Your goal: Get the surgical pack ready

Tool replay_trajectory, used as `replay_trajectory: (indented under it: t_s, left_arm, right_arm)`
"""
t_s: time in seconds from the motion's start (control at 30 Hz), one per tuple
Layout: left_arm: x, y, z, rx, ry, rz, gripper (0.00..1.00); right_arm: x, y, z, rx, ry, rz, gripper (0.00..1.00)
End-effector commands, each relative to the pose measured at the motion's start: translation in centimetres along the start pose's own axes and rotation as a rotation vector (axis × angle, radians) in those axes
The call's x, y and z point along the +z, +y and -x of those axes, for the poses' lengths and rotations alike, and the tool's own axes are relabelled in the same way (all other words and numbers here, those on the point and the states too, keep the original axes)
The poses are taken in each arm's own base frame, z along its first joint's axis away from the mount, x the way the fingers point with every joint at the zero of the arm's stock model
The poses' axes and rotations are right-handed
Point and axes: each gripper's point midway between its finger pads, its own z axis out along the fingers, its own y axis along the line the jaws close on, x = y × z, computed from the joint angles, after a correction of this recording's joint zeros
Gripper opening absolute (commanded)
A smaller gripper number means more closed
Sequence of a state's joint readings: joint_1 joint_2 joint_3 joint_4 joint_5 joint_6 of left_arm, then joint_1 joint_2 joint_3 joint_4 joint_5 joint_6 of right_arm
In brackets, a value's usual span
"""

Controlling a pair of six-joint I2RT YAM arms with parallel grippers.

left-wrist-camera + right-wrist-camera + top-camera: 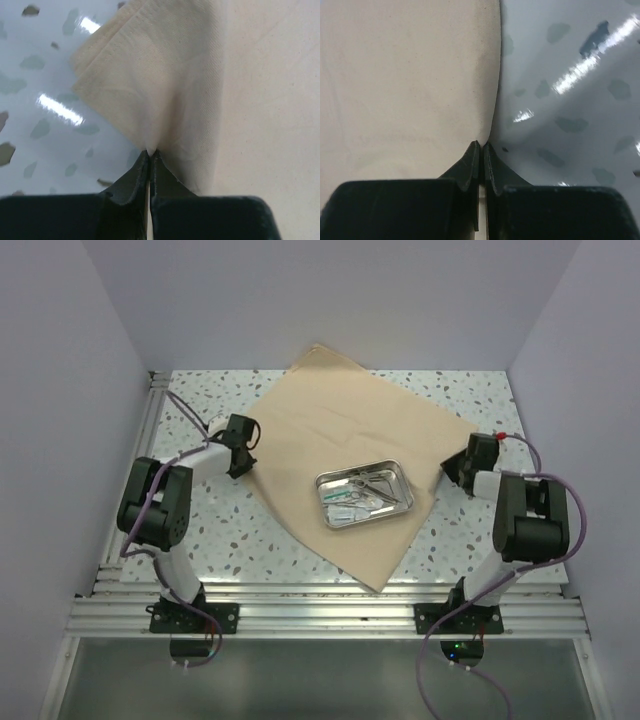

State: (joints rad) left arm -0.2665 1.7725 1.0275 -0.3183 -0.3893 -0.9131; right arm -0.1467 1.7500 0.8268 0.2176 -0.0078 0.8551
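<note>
Top view: a plain, matte tan cloth sheet (340,420) lies as a diamond on the speckled table (220,530). A shiny rectangular steel tray (402,485) holding small instruments sits at frame centre. Both arms bend inward, the left tool (240,448) at the cloth's left corner and the right tool (455,470) at its right.

Left wrist: the jaws are closed, pinching the finely woven, doubled corner.

Right wrist: the jaws are closed, nipping the smooth cloth edge.

1. left arm (160,502): elbow raised, forearm angled toward the tan cloth sheet (340,420); left end effector (151,152) closed, pinching its left corner.
2. right arm (528,518): mirrored; right end effector (481,146) closed on its right edge.
</note>
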Motion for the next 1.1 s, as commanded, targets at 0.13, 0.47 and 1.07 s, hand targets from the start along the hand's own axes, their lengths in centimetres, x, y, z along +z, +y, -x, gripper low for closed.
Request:
replay_trajectory:
  t_s: [0.13, 0.47, 1.07]
  left_arm:
    - [3.3, -2.3, 7.3, 0.056, -0.082, -0.005, 0.00]
    - [4.0, 0.6, 9.9, 0.106, -0.101, 0.079, 0.13]
    - [-5.0, -4.0, 7.6, 0.194, -0.171, -0.343, 0.68]
  right_arm:
    - [-5.1, -0.1, -2.8, -0.031, -0.101, -0.005, 0.00]
    - [-6.5, -0.9, -2.1, -0.112, -0.102, -0.119, 0.53]
    - [-7.8, 4.8, -0.9, -0.303, -0.051, 0.052, 0.11]
